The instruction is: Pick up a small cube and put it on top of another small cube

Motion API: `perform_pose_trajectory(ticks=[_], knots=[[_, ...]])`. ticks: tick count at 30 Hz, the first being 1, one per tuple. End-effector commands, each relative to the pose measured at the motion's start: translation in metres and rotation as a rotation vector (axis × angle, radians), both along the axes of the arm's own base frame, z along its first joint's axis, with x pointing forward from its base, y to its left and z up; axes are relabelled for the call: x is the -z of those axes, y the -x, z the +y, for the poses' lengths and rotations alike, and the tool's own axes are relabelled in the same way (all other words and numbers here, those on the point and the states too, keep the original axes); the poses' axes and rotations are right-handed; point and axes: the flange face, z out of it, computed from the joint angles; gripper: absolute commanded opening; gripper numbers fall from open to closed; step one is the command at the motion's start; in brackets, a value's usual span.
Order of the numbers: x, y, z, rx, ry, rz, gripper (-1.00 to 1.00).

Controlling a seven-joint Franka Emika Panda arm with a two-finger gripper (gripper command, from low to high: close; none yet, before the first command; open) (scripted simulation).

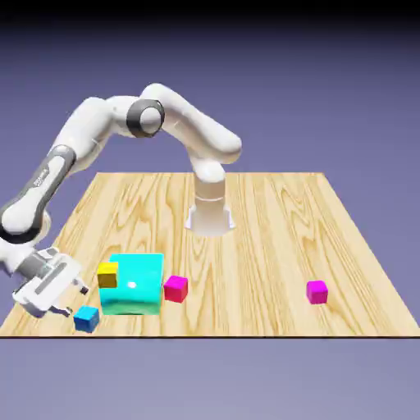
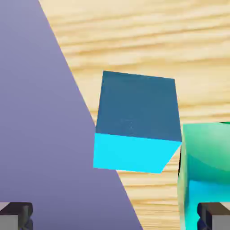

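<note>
The gripper [image 1: 72, 300] is hovering with jaws spread and empty, so nothing is lifted yet. The small blue cube [image 1: 86, 318] is sitting on the table [image 1: 271, 238] just ahead of its fingertips [image 2: 16, 214], with grasping and stacking still remaining.

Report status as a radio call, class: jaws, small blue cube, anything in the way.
Gripper open, jaws empty, beside the cube. Small blue cube on the table near its front corner, not gripped. Big cyan block close alongside, yellow cube on top of it.
</note>
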Motion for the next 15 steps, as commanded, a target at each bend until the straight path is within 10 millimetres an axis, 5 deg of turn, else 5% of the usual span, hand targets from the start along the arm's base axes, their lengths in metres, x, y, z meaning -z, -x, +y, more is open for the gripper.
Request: perform_pose_trajectory(ticks=[1, 2, 5, 6, 7, 10, 15], knots=[[0.005, 0.004, -0.005, 0.014, -0.026, 0.003, 0.0], [0.005, 0.004, -0.005, 0.014, -0.026, 0.003, 0.0], [0.048, -0.008, 0.038, 0.014, -0.026, 0.002, 0.0], [0.048, -0.008, 0.038, 0.014, -0.026, 0.002, -1.0], [0.048, -0.008, 0.038, 0.014, -0.026, 0.002, -1.0], [0.005, 0.005, -0.004, 0.001, -0.013, 0.01, -1.0], [0.004, 0.018, 0.007, -0.191, 0.163, 0.092, -1.0]])
